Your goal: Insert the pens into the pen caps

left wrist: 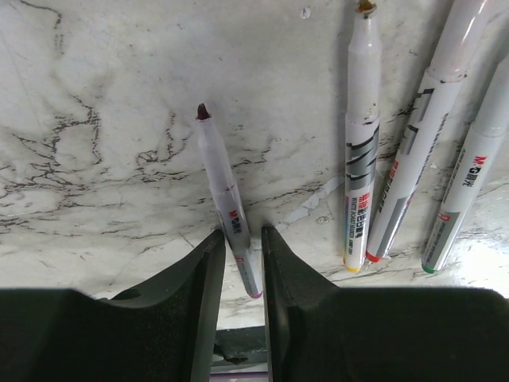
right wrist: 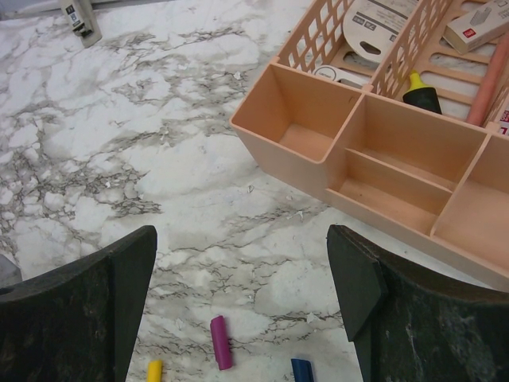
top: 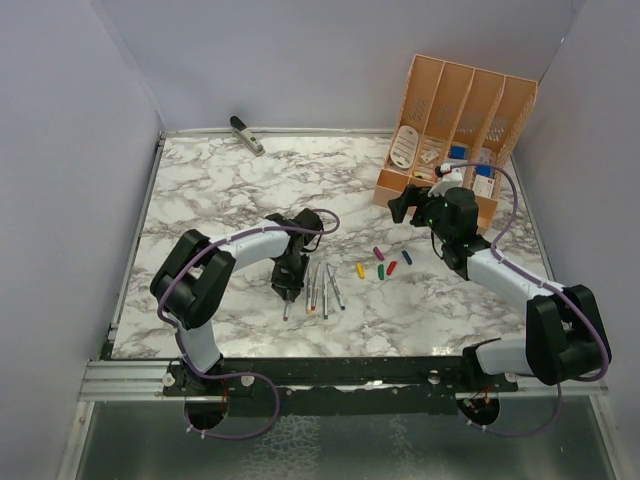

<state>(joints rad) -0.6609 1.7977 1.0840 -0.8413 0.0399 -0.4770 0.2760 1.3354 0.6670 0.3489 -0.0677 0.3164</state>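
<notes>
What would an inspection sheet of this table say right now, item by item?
Surface: white-and-grey marble tabletop.
Job's things: one pen between the fingers of the left end effector; more pens lie beside it; five coloured caps loose nearby.
Clutter: peach desk organizer holding stationery; grey stapler-like tool at the far edge.
End effectors: left closing on the pen; right end effector open, empty.
Cables: purple cable looping along each arm.
Surroundings: plain pale walls.

Grey-veined white marble table (top: 200, 190), peach organiser (right wrist: 296, 151), purple cap (right wrist: 220, 342), silver pens (left wrist: 362, 159)
</notes>
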